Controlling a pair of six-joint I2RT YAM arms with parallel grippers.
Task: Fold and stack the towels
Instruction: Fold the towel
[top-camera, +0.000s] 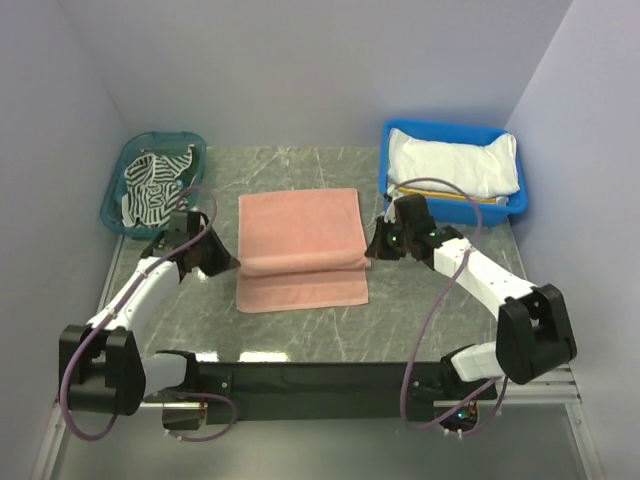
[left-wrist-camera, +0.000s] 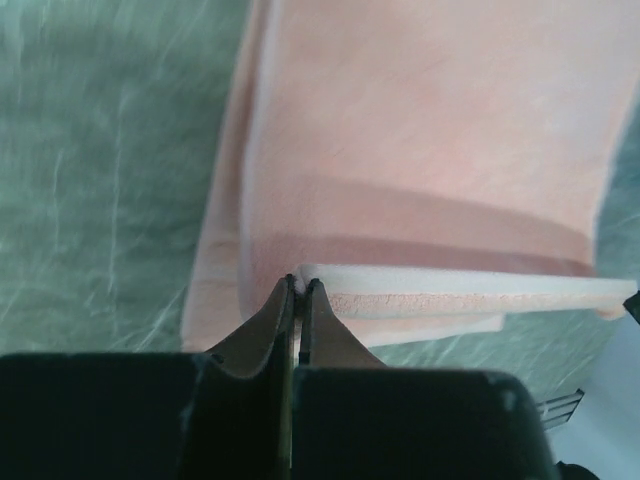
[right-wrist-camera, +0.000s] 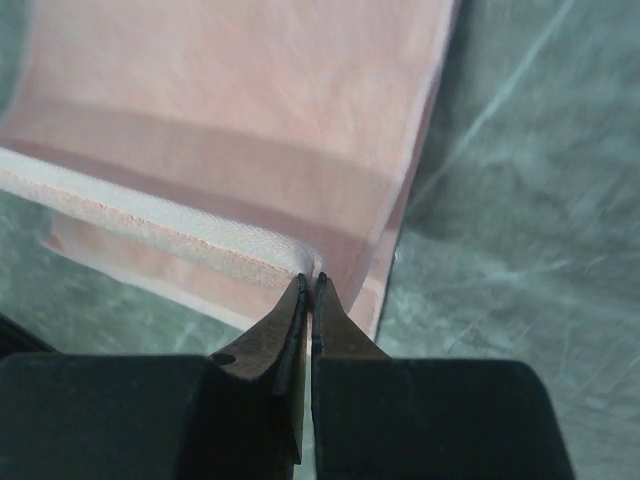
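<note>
The salmon pink towel (top-camera: 300, 235) lies in the middle of the table, its near part doubled over into a raised fold. My left gripper (top-camera: 233, 264) is shut on the fold's left corner, and in the left wrist view the jaws (left-wrist-camera: 302, 283) pinch the pale hem of the pink towel (left-wrist-camera: 420, 140). My right gripper (top-camera: 372, 248) is shut on the fold's right corner; in the right wrist view its jaws (right-wrist-camera: 309, 280) clamp the hem of the pink towel (right-wrist-camera: 230, 110). A dark-and-white striped towel (top-camera: 155, 180) lies crumpled in the teal basket. A white towel (top-camera: 455, 165) lies in the blue bin.
The teal basket (top-camera: 113, 215) stands at the back left corner and the blue bin (top-camera: 440, 130) at the back right. A yellow-and-white edge (top-camera: 470, 199) shows under the white towel. Grey walls close in both sides. The marble table (top-camera: 420, 300) stretches to the black front rail.
</note>
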